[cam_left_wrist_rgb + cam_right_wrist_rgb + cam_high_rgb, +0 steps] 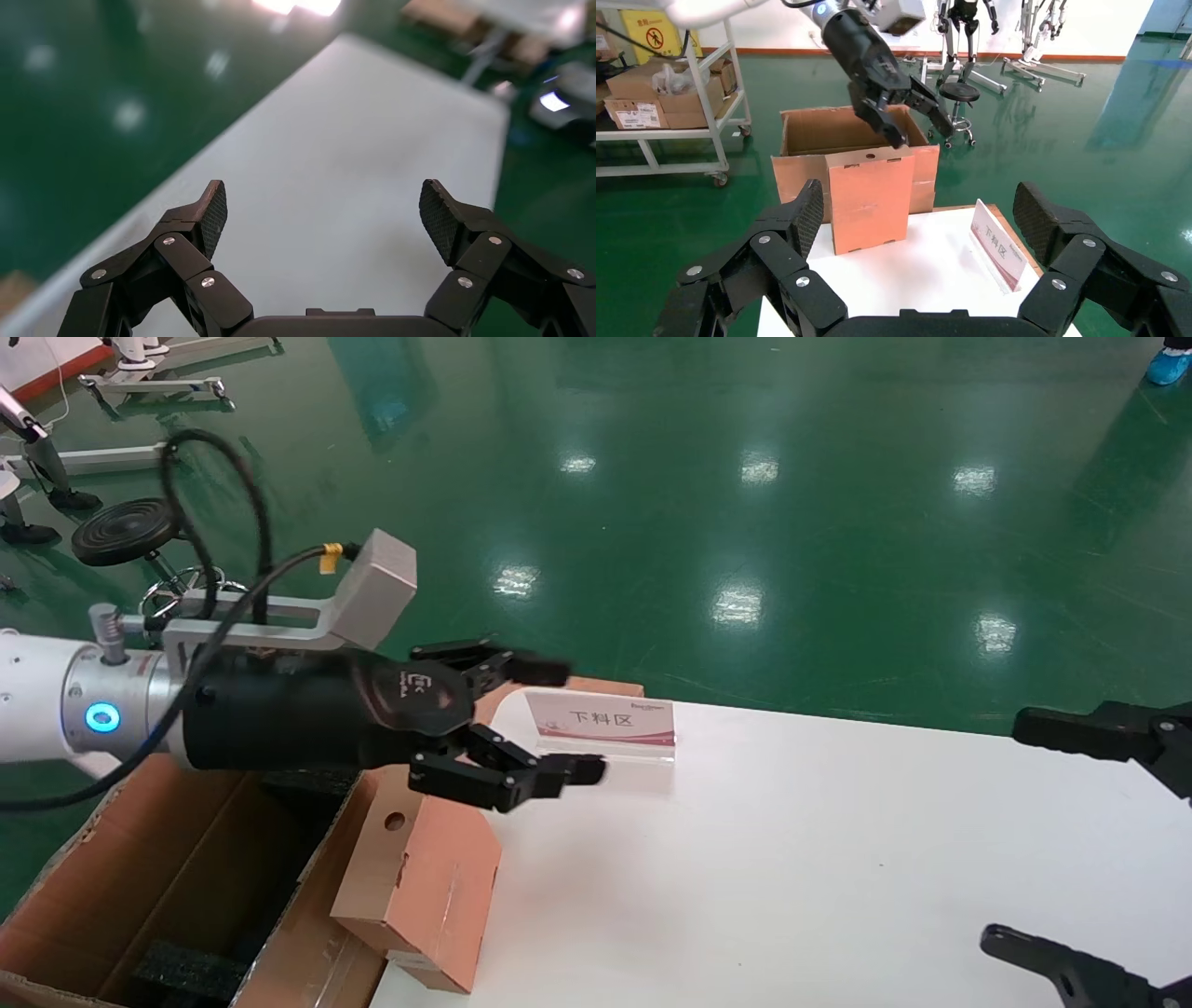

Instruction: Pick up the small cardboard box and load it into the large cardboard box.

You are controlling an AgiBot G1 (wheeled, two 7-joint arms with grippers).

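Right hand cut off at edge; left hand open, empty.

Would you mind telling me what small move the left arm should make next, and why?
Probably lower the left gripper onto the top edge of the small cardboard box. Its fingers are open and empty above that box, which stands upright at the table edge against the large cardboard box, not yet loaded. The right gripper waits open.
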